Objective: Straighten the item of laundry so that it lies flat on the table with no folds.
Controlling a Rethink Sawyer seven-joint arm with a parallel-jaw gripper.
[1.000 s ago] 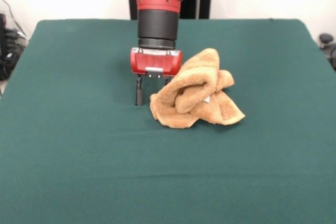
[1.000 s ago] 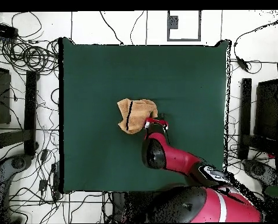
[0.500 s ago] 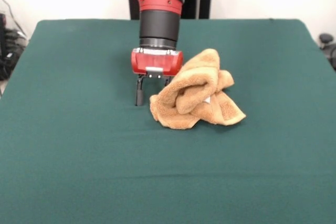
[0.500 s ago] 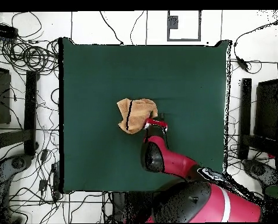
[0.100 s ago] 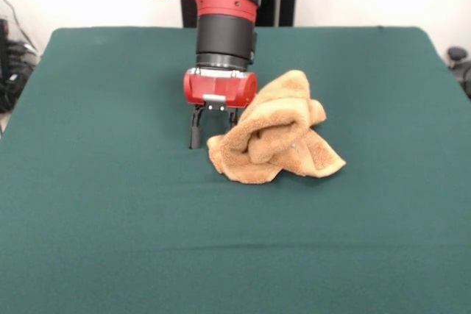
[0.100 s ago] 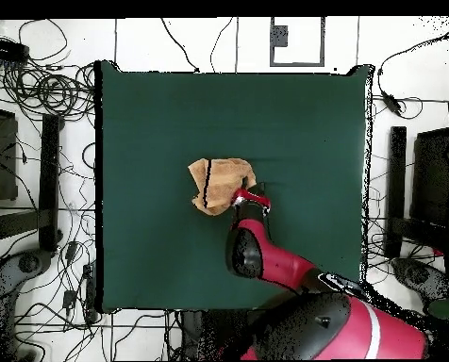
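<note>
The golden-tan hand towel (image 5: 274, 139) sits bunched mid-desk (image 5: 110, 226). The end effector (image 5: 213, 129) stands low at its left edge; it is open and grips no cloth. Gripping and lifting from here may drag the whole bundle instead of opening a fold.

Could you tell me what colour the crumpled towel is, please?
Golden tan; the towel shows best in the front view.
</note>
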